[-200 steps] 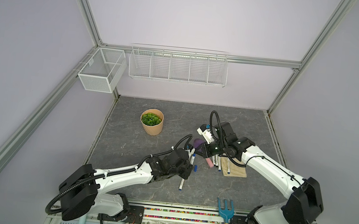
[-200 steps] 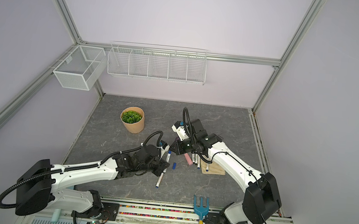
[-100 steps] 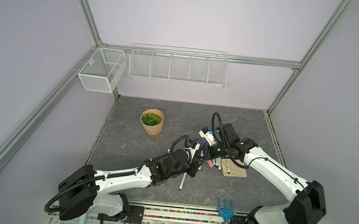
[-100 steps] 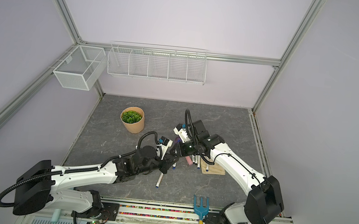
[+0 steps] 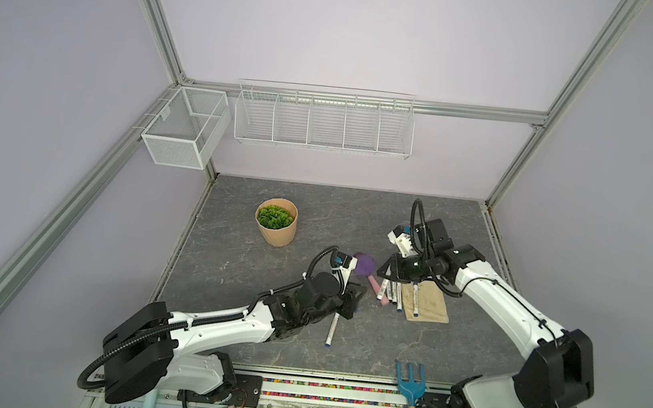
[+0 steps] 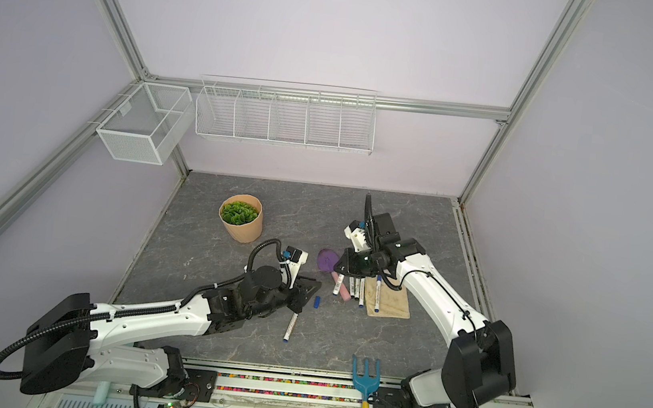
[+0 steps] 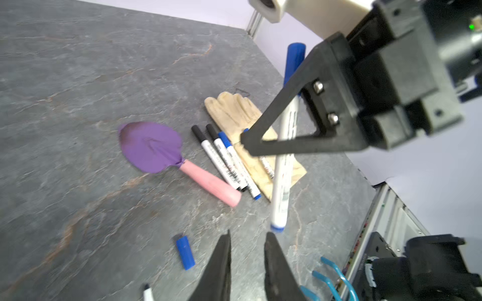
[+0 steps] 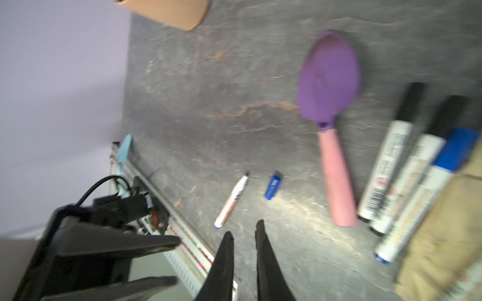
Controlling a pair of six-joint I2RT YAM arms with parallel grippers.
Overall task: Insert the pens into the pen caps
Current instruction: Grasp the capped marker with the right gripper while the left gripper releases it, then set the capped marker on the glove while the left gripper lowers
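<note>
Six pens (image 8: 386, 161), one pinched by the right hand (image 8: 245, 229); one loose blue cap (image 7: 185, 252); left hand (image 7: 249, 234) slightly spread, empty.

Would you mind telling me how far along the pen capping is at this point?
Done: three capped pens lie beside the trowel, and a fourth pen on the glove looks capped too. In hand: the right gripper holds a blue-capped pen; the left gripper is open and empty. Left: one uncapped pen and a loose blue cap on the table.

A robot lab cell (aluminium frame (image 5: 160, 23), plain lilac walls (image 5: 336, 26)).
</note>
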